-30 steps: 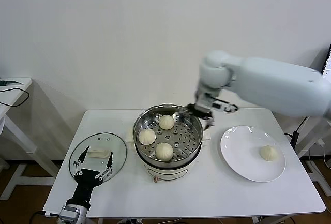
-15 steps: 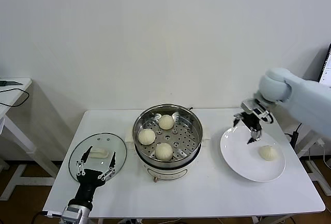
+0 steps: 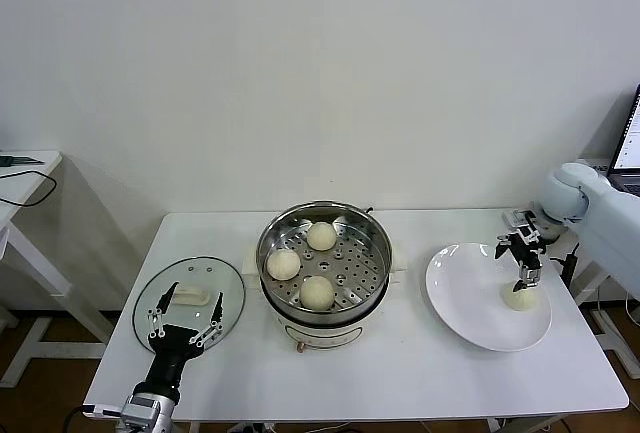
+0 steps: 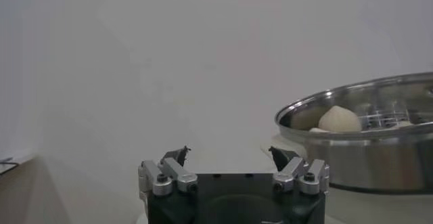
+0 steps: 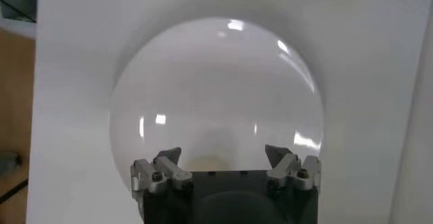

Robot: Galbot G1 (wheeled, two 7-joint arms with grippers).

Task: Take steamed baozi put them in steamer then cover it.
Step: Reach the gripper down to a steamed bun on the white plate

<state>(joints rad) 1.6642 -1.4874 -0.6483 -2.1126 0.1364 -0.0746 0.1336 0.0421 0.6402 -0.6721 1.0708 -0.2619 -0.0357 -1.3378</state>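
At frame centre, the steamer (image 3: pixel 324 263) on the table (image 3: pixel 400 373) holds three buns (image 3: pixel 317 292). At right, the plate (image 3: pixel 470 303) carries the fourth bun (image 3: pixel 518 297), the spread right tool (image 3: pixel 524 262) just above it. At lower left, the spread left tool (image 3: pixel 183 328) overlaps the lid (image 3: pixel 230 288). The right wrist view shows part of that bun.

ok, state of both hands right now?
Left hand: open, empty, above the glass lid.
Right hand: open, empty, just above the last baozi on the plate.

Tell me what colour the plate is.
White; the plate shows best in the head view.
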